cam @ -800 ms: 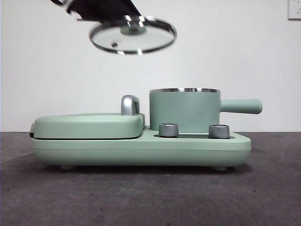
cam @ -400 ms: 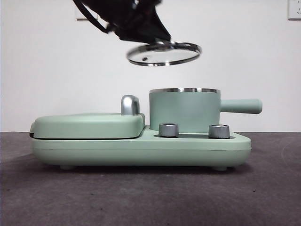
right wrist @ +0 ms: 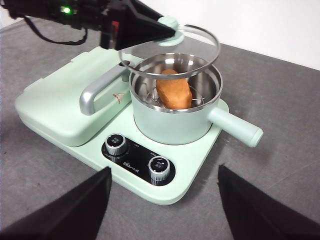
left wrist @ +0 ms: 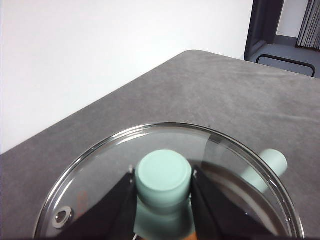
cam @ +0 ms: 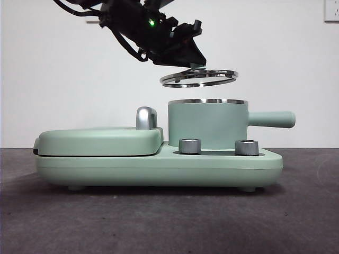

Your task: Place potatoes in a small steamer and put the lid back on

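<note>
Left tool (left wrist: 162,200) has carried lid (cam: 199,78) over steamer (cam: 207,124).

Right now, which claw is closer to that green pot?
Left. The left claw hangs just above the pot, shut on the lid by its knob. The right claw waits open, back from the pot and off the appliance.

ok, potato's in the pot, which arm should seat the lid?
Left. Its gripper already grips the lid by the knob, hovering just above the small steamer, with the potato inside. The right gripper hangs open and empty, back from the cooker, so lowering left looks simplest.
</note>
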